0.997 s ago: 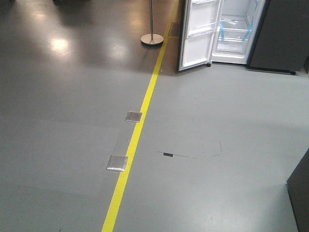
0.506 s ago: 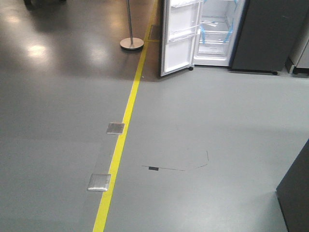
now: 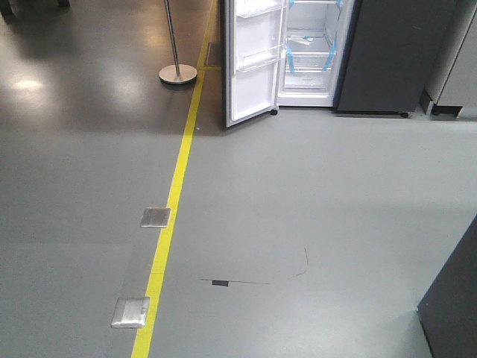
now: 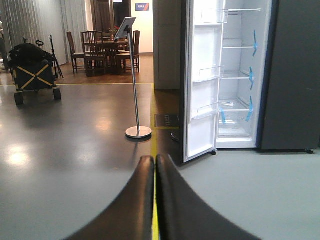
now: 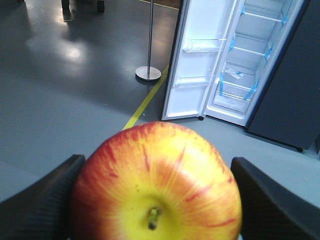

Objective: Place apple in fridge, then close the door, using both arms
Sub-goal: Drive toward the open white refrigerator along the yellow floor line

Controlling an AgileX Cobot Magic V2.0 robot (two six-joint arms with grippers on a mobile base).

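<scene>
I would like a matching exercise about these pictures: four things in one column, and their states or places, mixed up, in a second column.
Things: 1 apple; 2 door; 3 left gripper; 4 pole stand.
States: A swung open; B shut, empty; C on the floor left of the yellow line; D clamped in the right gripper.
Pairs: 1-D; 2-A; 3-B; 4-C.

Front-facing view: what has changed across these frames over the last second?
The whole scene slid left and down in frame: the fridge, the yellow floor line, the two metal floor plates and the stand. That suggests the base rolling forward while swinging right. A light grey unit has entered at the right edge. The door stayed wide open.
</scene>
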